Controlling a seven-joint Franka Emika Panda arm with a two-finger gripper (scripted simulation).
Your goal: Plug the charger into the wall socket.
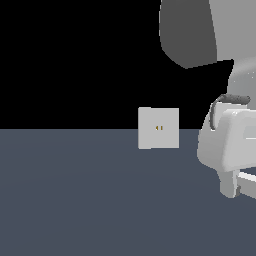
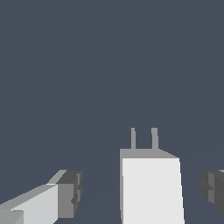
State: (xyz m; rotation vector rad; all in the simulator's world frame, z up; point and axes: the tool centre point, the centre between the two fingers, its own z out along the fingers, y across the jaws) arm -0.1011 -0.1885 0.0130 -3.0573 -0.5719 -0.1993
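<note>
In the wrist view the charger point(image 2: 151, 188), a light grey-white block with two thin prongs point(image 2: 143, 139) at its far end, lies on the dark grey floor. My gripper point(image 2: 142, 192) is open and straddles it. One dark-padded finger point(image 2: 65, 197) and the other finger point(image 2: 213, 190) stand apart from the charger's sides with gaps on both. In the exterior view the wall socket point(image 1: 159, 128), a flat upright grey square plate with two tiny yellowish slots, stands at mid-frame. My white hand point(image 1: 225, 145) is at that view's right edge, low over the floor. I cannot make out the charger there.
The floor point(image 1: 75, 200) is a plain dark grey surface. The arm's large upper link point(image 1: 190, 30) hangs at the top right of the exterior view. The background behind the socket is black.
</note>
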